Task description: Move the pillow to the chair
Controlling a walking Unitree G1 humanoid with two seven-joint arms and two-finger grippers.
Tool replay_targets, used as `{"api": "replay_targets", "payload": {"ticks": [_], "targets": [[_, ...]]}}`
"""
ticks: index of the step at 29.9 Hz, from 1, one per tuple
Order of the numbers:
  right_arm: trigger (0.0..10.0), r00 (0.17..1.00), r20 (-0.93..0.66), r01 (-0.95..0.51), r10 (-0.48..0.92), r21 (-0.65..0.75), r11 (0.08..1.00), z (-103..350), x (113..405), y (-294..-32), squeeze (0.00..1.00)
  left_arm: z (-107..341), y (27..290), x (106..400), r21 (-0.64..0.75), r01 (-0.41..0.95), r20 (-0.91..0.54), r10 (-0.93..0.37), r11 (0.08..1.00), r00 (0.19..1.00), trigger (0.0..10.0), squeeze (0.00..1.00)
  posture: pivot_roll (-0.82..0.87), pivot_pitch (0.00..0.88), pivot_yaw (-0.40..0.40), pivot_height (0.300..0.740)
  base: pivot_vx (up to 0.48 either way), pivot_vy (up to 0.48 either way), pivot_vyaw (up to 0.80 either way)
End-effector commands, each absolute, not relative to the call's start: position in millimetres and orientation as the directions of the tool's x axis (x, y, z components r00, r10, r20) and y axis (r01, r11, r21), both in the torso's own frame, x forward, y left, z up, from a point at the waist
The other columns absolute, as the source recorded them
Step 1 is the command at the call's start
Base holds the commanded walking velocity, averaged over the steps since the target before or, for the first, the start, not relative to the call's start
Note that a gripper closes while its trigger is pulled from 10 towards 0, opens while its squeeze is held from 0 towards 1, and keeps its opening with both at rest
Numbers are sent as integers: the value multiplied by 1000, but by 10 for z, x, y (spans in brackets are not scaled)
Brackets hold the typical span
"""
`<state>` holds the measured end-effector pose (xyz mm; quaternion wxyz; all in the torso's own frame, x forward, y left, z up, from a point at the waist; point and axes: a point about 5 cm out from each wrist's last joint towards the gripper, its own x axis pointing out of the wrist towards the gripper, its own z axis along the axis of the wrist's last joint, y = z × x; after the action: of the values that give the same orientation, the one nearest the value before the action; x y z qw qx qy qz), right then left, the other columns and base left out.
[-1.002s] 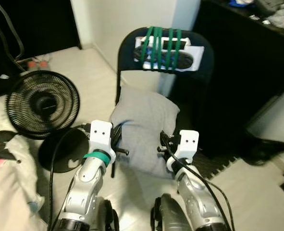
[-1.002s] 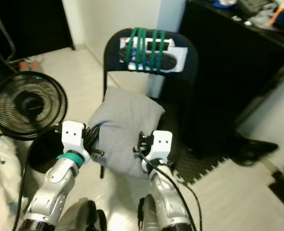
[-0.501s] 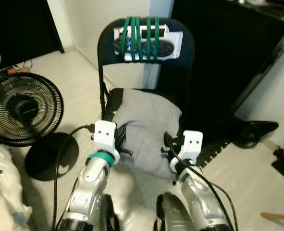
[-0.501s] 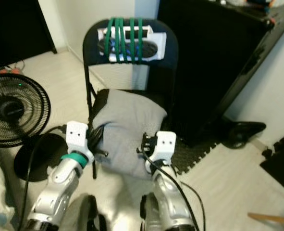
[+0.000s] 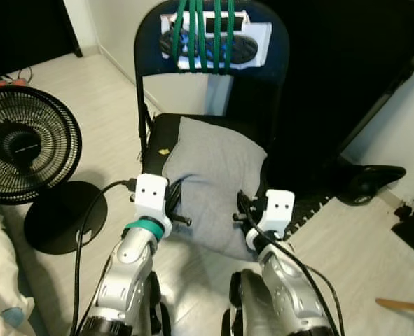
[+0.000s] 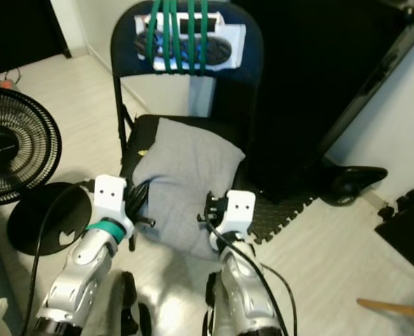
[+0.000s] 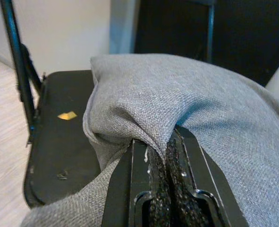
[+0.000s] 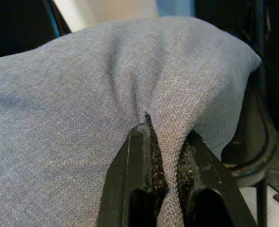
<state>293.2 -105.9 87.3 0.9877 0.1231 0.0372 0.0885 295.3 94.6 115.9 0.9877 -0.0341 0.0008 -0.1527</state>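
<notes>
Pillow point(image 5: 217, 185), grey fabric, lies over the black folding chair's seat point(image 5: 159, 136), near edge overhanging; left pincer point(image 7: 164, 163) and right pincer point(image 8: 164, 163) each pinch its fabric. Floor fan point(image 5: 26, 143) stands left.

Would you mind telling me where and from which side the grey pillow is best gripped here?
By its near corners, from the front, pinching a fold of fabric. The pillow is soft and broad, so the left gripper and right gripper each clamp a gathered ridge.
</notes>
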Motion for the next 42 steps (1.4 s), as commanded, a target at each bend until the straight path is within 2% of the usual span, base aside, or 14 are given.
{"api": "replay_targets", "payload": {"ticks": [1, 3, 5, 6, 11, 13, 17, 19, 27, 28, 32, 33, 34, 42], "targets": [[10000, 980, -53, -170, 190, 261, 950, 863, 2926, -1015, 0, 1168, 889, 2949, -57, 331, 22, -331, 942, 943, 10000, 0, -40, 119, 40, 594, 0, 0, 0], [10000, 983, -66, -151, 170, 227, 962, 856, 3043, -1109, 0, 1140, 896, 2994, -23, 371, 7, -371, 928, 929, 10000, 0, -32, 163, 36, 594, 0, 0, 0], [10000, 983, -66, -151, 170, 227, 962, 856, 3043, -1109, 0, 1140, 896, 2994, -23, 371, 7, -371, 928, 929, 10000, 0, -32, 163, 36, 594, 0, 0, 0], [10000, 984, -80, -143, 160, 189, 972, 893, 3251, -1214, 0, 1151, 948, 3148, 49, 379, -7, -379, 924, 925, 10000, 0, -29, 221, 34, 594, 0, 0, 0], [10000, 983, -85, -148, 161, 146, 978, 995, 3459, -1282, 0, 1233, 1075, 3355, 106, 306, 0, -308, 946, 951, 10000, 0, -29, 274, 38, 594, 0, 0, 0], [10000, 984, -84, -151, 160, 104, 983, 1131, 3634, -1320, 0, 1352, 1201, 3545, 149, 221, 14, -226, 964, 974, 10000, 0, -26, 325, 37, 594, 0, 0, 0], [10000, 985, -70, -152, 157, 69, 986, 1272, 3753, -1346, 0, 1472, 1295, 3671, 180, 159, 35, -168, 971, 985, 10000, 0, -27, 348, 36, 594, 0, 0, 0], [10000, 986, -43, -157, 159, 36, 987, 1486, 3886, -1349, 0, 1644, 1421, 3808, 225, 57, 78, -76, 973, 994, 10000, 0, -27, 383, 32, 594, 0, 0, 0], [10000, 988, 63, -137, 138, -7, 990, 1971, 4094, -1338, 0, 1994, 1656, 3986, 293, -188, 210, 128, 937, 969, 10000, 0, -28, 383, 30, 594, 0, 0, 0], [10000, 989, 79, -128, 128, -5, 992, 2015, 4106, -1343, 255, 2025, 1677, 3993, 282, -209, 224, 148, 936, 963, 10000, 0, -29, 383, 29, 594, 0, 0, 0], [10000, 989, 90, -121, 120, 0, 993, 2044, 4116, -1349, 255, 2042, 1684, 4001, 271, -219, 234, 157, 937, 959, 10000, 0, -29, 380, 27, 594, 0, 0, 0], [10000, 988, 97, -122, 121, 11, 992, 2052, 4119, -1348, 1000, 2040, 1677, 4006, 260, -213, 233, 153, 942, 960, 10000, 0, -27, 378, 25, 594, 0, 0, 0], [10000, 987, 91, -133, 132, 11, 991, 2014, 4111, -1334, 1000, 2006, 1649, 4004, 248, -188, 222, 133, 950, 966, 10000, 1000, -25, 372, 23, 594, 0, 0, 0], [10000, 982, 81, -170, 170, -1, 985, 1861, 4058, -1282, 1000, 1901, 1647, 3969, 178, -67, 208, 29, 982, 978, 10000, 1000, -21, 323, 25, 594, 0, 0, 0]]}}
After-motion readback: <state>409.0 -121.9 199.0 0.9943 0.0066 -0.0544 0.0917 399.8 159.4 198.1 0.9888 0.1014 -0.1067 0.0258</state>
